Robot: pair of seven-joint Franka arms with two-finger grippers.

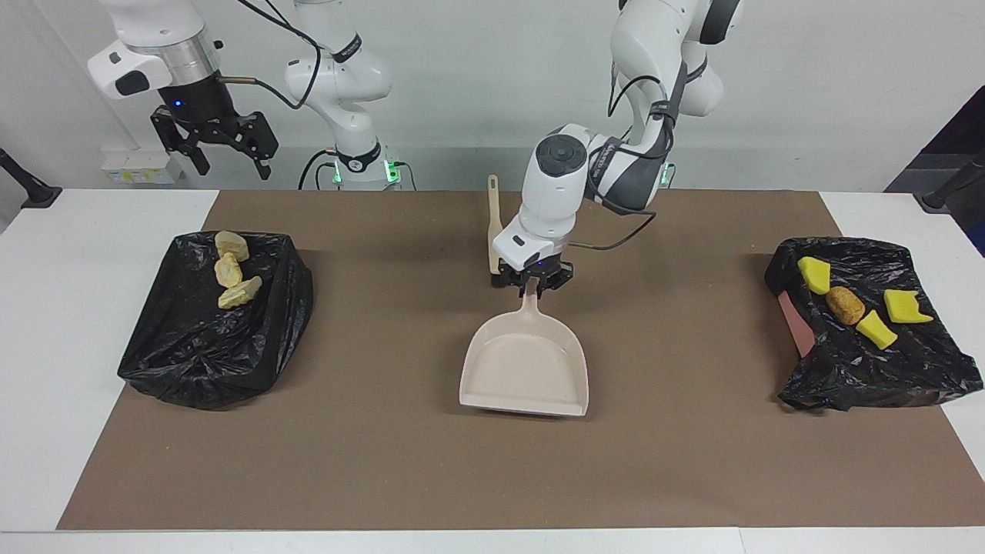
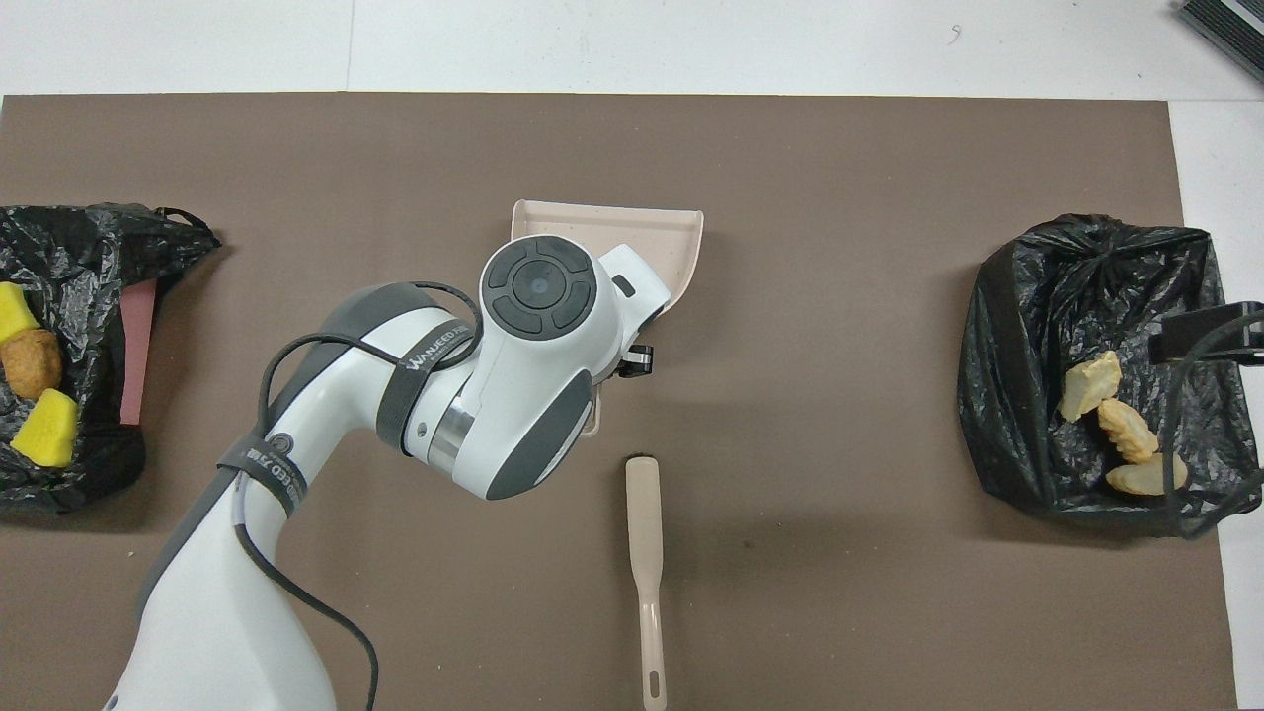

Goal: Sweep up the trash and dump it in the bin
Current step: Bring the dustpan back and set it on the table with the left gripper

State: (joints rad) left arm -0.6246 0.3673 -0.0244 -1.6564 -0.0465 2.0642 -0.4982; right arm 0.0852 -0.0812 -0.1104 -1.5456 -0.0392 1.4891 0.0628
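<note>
My left claw point(image 1: 532, 291) is clamped on the handle of the beige dustpan point(image 1: 526, 371), over the middle of the brown mat point(image 1: 431, 462) that covers most of the bench point(image 1: 54, 254); the pan's open mouth faces the bench edge farthest from the robots. My right claw point(image 1: 223, 158) waits high over the corner of the bench by the right arm's base, fingers spread wide and holding nothing. The brush point(image 2: 644, 553) lies flat on the mat between the dustpan and the robots' edge. The trash sits on two black bags: three croissant pieces point(image 1: 230, 269) on the bag point(image 1: 208, 346) at the right arm's end, and three yellow foam wedges point(image 1: 876, 329) with a brown bread lump point(image 1: 846, 305) on the bag point(image 1: 885, 369) at the left arm's end.
</note>
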